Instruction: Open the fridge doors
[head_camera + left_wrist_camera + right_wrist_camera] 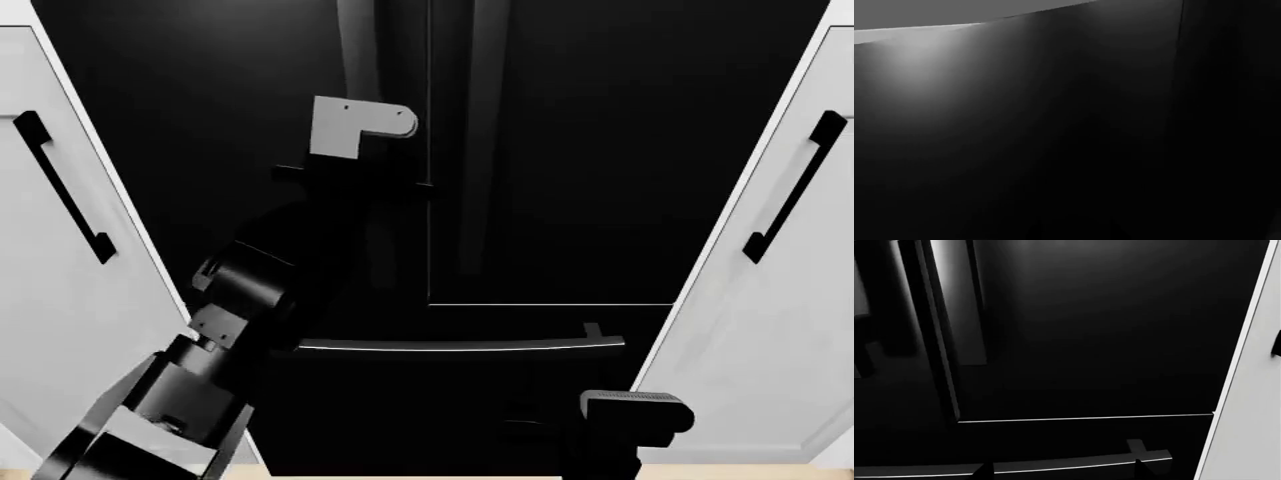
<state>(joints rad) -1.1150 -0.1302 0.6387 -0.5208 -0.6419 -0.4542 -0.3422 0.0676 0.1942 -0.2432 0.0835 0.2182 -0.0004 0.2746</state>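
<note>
In the left wrist view nearly everything is a glossy black surface (pixel 1054 140) seen from very close, with a pale grey band along one edge and a thin dark vertical line at one side; the left end effector itself does not show here, so its opening cannot be told from this view. In the head view the fridge doors (pixel 587 150) fill the middle, the left one slightly ajar and the right one closed, their central seam running vertically between two faintly lit vertical handles, and white cabinet doors (pixel 54 330) with slim black handles flank them on either side. The left arm (pixel 240 290) reaches up from the lower left to the left door near the seam, its pale grey wrist block just above the left end effector (pixel 358 185), which lies against the dark door so that whether it is wide or narrow cannot be told. Below the doors sits the wide black drawer (pixel 454 400) with a horizontal bar handle (pixel 461 346). The right arm's dark camera block (pixel 638 408) shows at the bottom right; the right end effector is out of sight. In the right wrist view the right door appears closed, with its vertical handle (pixel 961 300) near the seam, the drawer's bar handle below, and a white cabinet edge beside it.
</note>
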